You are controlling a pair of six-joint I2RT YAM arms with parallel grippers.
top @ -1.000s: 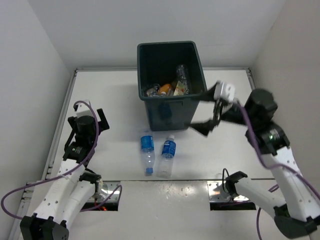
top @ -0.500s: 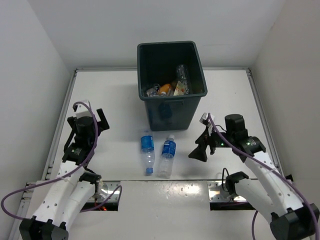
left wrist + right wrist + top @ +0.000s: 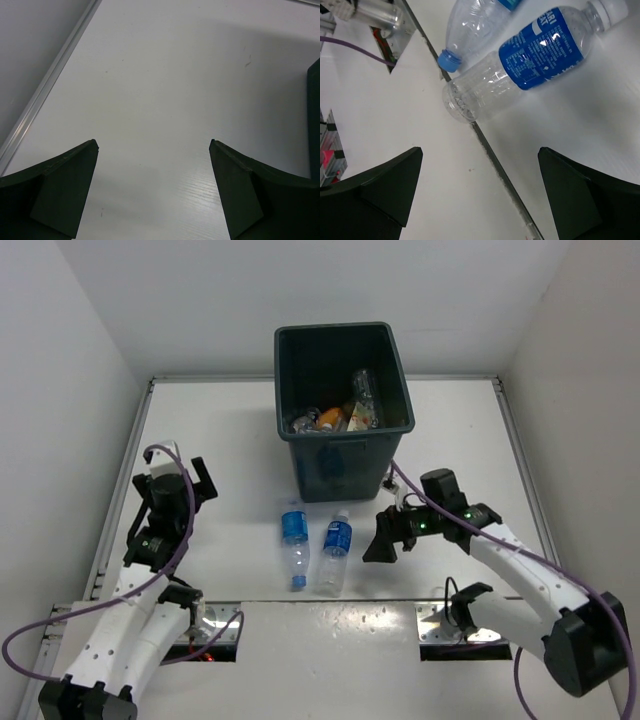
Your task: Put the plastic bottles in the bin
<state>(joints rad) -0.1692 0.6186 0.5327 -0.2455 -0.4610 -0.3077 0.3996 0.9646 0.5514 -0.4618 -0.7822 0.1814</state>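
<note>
Two clear plastic bottles with blue labels lie side by side on the table in front of the bin: the left one and the right one. The dark grey-green bin stands at the back and holds a clear bottle among other litter. My right gripper is open and empty, low over the table just right of the right bottle. In the right wrist view that bottle lies ahead of the jaws, the other beyond it. My left gripper is open and empty at the left.
The bin also holds an orange bottle and other litter. A seam in the table runs under the right gripper. White walls close in the table on the left, back and right. The bin's edge shows at the right of the left wrist view.
My right gripper has come down and forward from beside the bin's right rim to low over the table next to the right bottle. The left arm and bottles have not moved.
</note>
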